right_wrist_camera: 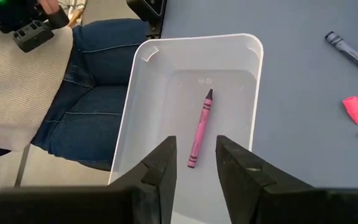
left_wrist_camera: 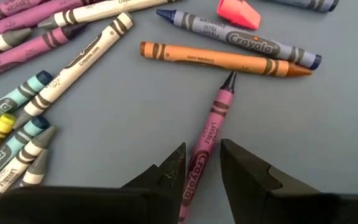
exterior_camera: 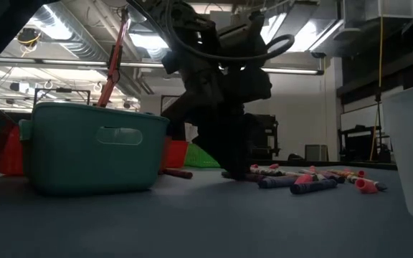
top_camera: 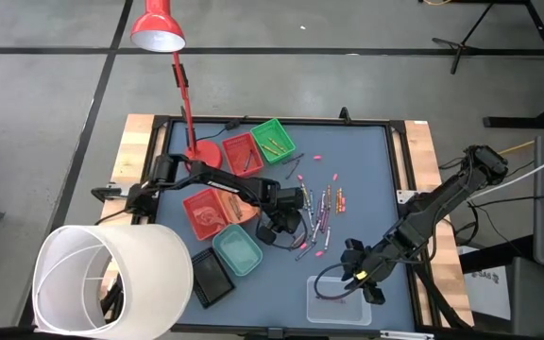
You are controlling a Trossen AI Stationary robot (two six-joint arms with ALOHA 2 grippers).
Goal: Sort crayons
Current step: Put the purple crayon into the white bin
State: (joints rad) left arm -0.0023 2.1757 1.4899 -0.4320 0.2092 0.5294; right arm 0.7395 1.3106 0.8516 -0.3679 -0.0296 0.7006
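Many crayons [top_camera: 324,203] lie loose on the blue-grey mat in the middle of the table. My left gripper [left_wrist_camera: 202,151] is low over them and open. Its two fingers stand on either side of the back half of a magenta crayon [left_wrist_camera: 213,121] that lies flat on the mat; its tip meets an orange crayon [left_wrist_camera: 222,59]. I see no touch. My right gripper [right_wrist_camera: 196,142] hangs open above a clear tray [right_wrist_camera: 197,38] near the table's near right corner. One pink crayon [right_wrist_camera: 199,127] lies on that tray's floor.
Red trays [top_camera: 239,153] [top_camera: 206,210], a green tray [top_camera: 272,139], a teal tray [top_camera: 237,250] and a black tray [top_camera: 211,277] stand left of the crayons. A red desk lamp [top_camera: 159,28] and a white shade [top_camera: 111,279] stand at the left. A seated person's legs [right_wrist_camera: 86,93] are beyond the near edge.
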